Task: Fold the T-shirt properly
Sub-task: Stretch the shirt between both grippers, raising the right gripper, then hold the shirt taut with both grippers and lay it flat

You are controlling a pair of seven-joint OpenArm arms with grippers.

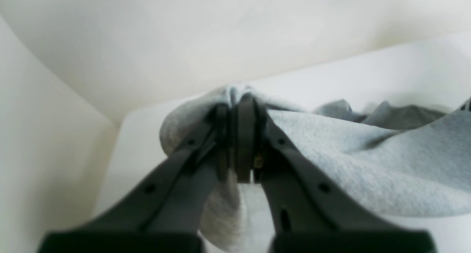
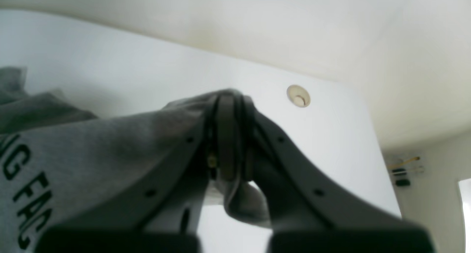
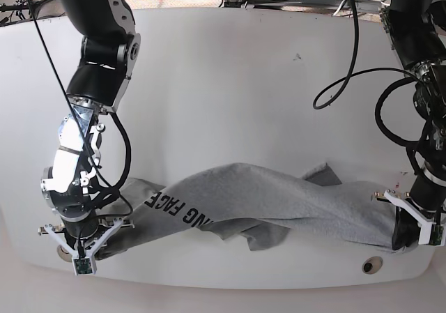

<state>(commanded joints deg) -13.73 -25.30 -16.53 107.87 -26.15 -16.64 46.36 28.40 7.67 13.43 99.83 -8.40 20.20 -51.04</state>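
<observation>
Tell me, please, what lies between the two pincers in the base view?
Only the T-shirt, stretched and twisted from the right pincer to the left pincer, lettering up; white table shows around it.

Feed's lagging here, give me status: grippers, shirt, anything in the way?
Left gripper and right gripper both shut on shirt. Shirt stretched between them, twisted, lettering up. Nothing in the way.

The T-shirt (image 3: 265, 194) bears black lettering "...NG FACE".
</observation>
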